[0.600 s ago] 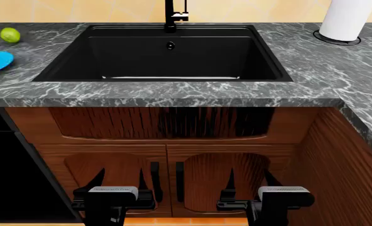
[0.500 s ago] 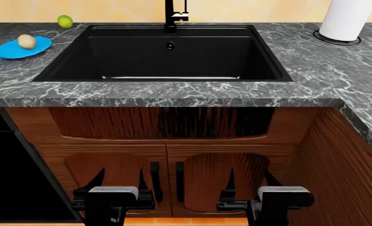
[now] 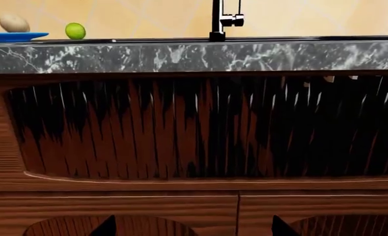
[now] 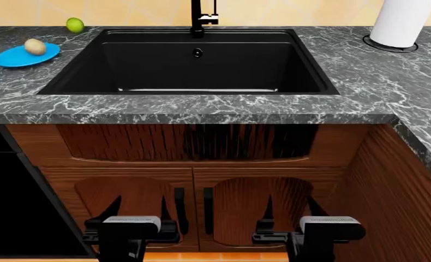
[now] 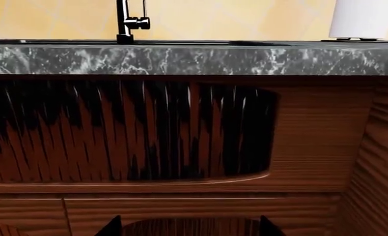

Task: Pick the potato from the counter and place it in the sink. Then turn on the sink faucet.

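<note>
Since a moment ago: the potato (image 4: 34,46) sits a touch further right on the blue plate (image 4: 12,58); the lime (image 4: 74,24) and both arms look unchanged.
Counter (image 4: 201,108): dark veined marble, front edge well above both grippers, which hang low before the wooden cabinet doors (image 4: 193,210).
Sink (image 4: 193,68): black basin, nothing in it, in the upper part of the head view, a little left of centre.
Paper towel roll (image 4: 402,22): upright at the back right, well clear of any reach.
Sink faucet (image 4: 198,16): behind the basin, its lever untouched by the look of it.
Left gripper (image 4: 137,210): fingers spread, holding nothing.
Right gripper (image 4: 288,210): likewise spread and bare.
Potato's place: on the plate at the far left, just beside the sink's left rim, the lime near it further back.
Doing the step well: I'd judge the left arm the natural one; lift it above the counter edge first, then descend on the potato from above, staying apart from the lime and not dragging the plate.
Writing: no brand, label or lettering readable anywhere.
</note>
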